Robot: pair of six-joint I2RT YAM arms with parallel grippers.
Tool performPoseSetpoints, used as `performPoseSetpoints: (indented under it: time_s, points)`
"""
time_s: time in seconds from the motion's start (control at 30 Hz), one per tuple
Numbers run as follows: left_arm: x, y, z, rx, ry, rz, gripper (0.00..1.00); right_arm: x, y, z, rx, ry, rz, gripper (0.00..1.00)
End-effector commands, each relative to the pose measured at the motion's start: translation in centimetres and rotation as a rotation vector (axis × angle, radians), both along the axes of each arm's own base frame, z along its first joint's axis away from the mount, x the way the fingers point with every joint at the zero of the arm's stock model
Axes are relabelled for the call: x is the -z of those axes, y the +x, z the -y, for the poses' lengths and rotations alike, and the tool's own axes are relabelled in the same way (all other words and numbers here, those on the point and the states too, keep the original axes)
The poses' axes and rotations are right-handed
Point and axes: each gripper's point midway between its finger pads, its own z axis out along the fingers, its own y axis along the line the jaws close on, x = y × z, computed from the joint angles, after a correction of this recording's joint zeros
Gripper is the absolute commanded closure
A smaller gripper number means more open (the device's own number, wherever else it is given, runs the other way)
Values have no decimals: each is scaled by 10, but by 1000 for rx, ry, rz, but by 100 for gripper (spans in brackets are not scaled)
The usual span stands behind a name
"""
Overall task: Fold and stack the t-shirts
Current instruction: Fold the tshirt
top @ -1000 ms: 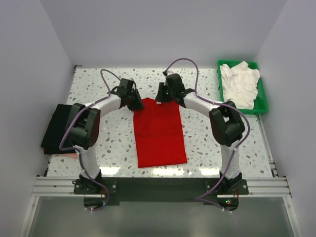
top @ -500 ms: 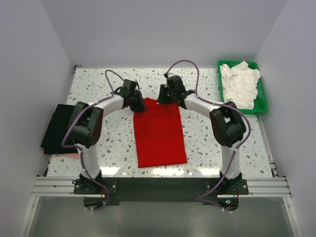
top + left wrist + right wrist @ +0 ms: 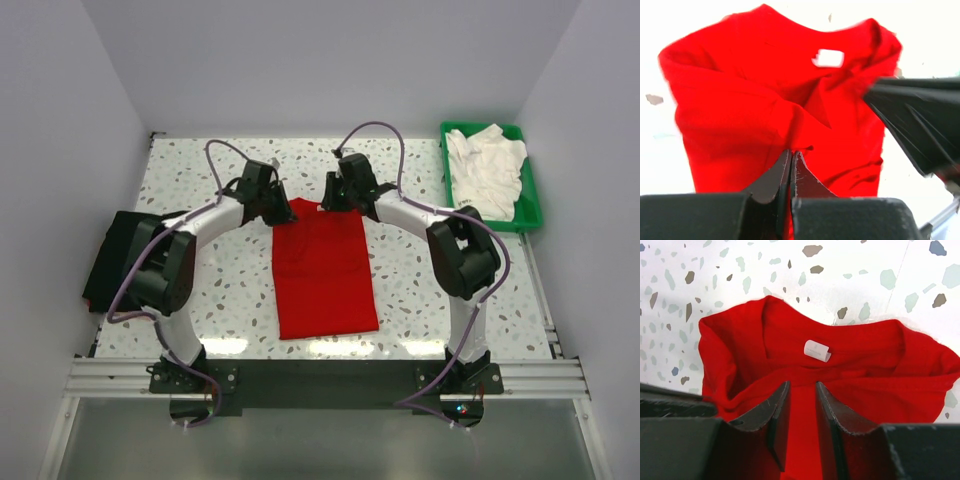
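Currently: red t-shirt lies mid-way across the desk, both pincers at its far collar edge.
Detail: left pincer closed tight on a raised fold of the cloth; right pincer narrowly parted above the collar, near the white label.

Red t-shirt, folded lengthwise, flat

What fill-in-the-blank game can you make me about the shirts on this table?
The t-shirt spread flat in the middle of the table is ____. The green tray holds crumpled shirts coloured ____. The black shirt lies by the table's ____ edge.
Missing words: red, white, left.
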Motion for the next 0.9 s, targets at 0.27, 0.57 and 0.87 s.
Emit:
performPoseSetpoints:
  time_s: [0.27,0.57,0.87]
  points:
    - [-26,-7,6,47,-38,89,90,-24,8,11,27,-25,60,68]
    - [-15,3,9,42,-27,63,68,-19,5,28,49,-93,58,64]
    - [-8,15,-6,-8,71,66,62,-14,5,31,52,-125,49,64]
